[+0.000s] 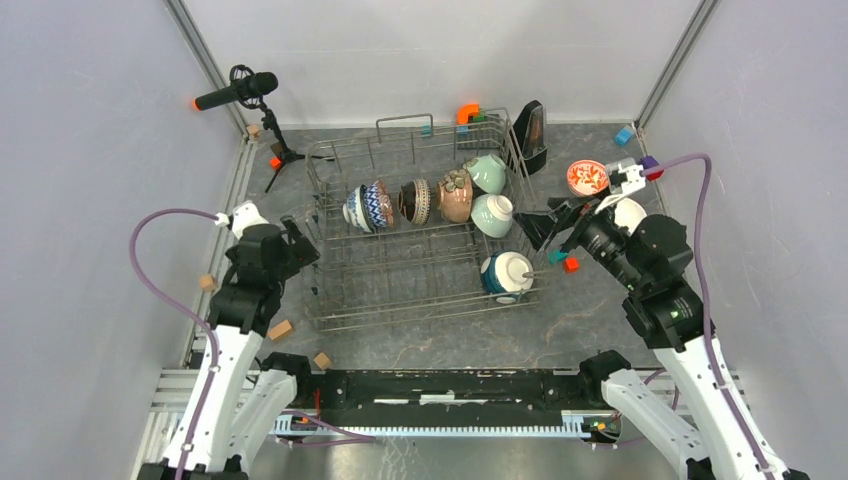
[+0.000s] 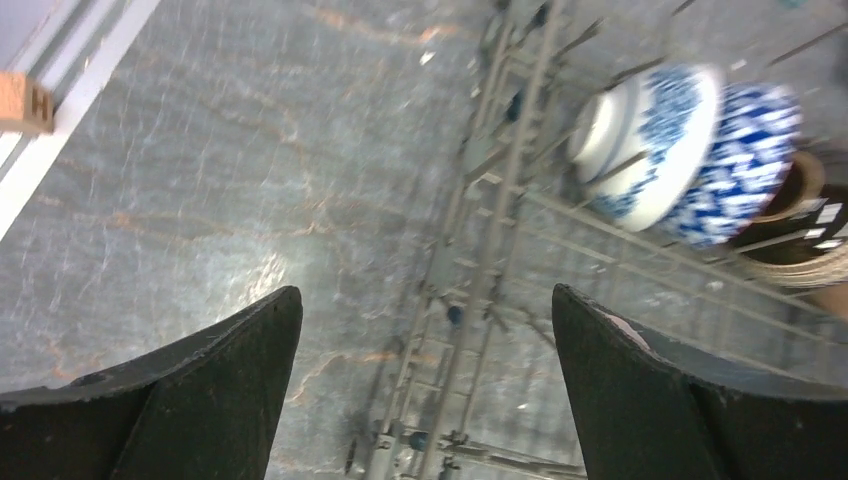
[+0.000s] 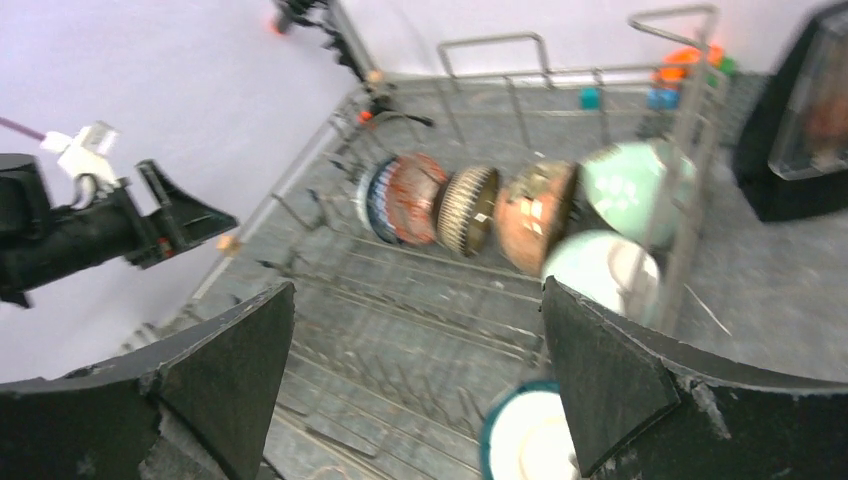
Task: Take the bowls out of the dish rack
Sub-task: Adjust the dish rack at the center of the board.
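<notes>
- Bowls: seven stand in the dish rack mid-tabletop, two lie outside it
- left pincer over the rack's left edge; jaws wide apart, holding nothing
- far row, on edge: two blue-white bowls; striped bowl; tan bowl; mint bowl; pale green bowl just in front of the mint one
- teal bowl with white base, near-right part of the rack
- right pincer at the rack's right side; gaping wide, empty
- red-floral bowl and a white one on the tabletop, right of the rack
</notes>
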